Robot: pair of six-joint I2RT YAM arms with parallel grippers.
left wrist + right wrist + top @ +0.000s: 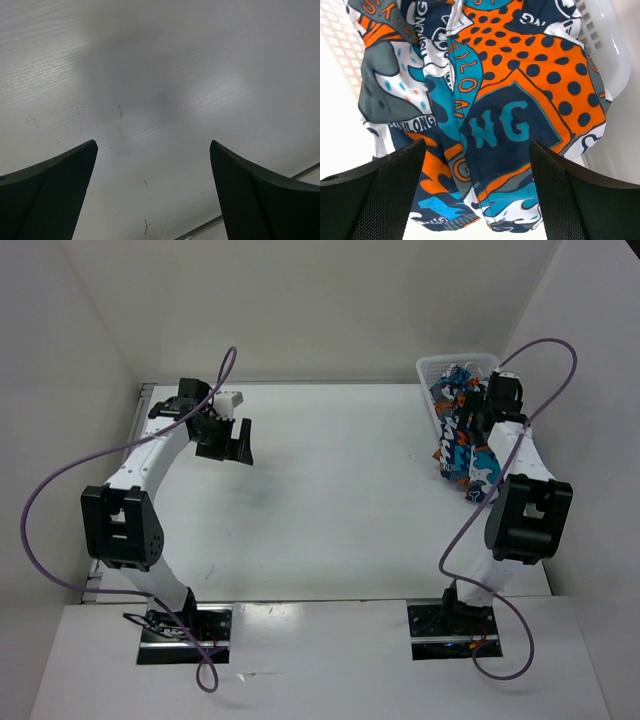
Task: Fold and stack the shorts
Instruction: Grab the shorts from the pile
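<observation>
The shorts (457, 443), printed in teal, orange, white, grey and dark blue, spill out of a white mesh basket (440, 368) at the back right and hang over its near rim onto the table. My right gripper (480, 418) hovers right over them. In the right wrist view its jaws stand wide apart at either side of the shorts (510, 100), so the right gripper (476, 144) is open and nothing is pinched. My left gripper (240, 445) is open over the bare table at the back left; in the left wrist view the left gripper (153, 143) has nothing between its jaws.
The basket wall (605, 55) lies close on the right of the right gripper, against the right side panel. White walls enclose the table (340, 490) on three sides. A metal strip (210, 227) marks the table edge near the left gripper.
</observation>
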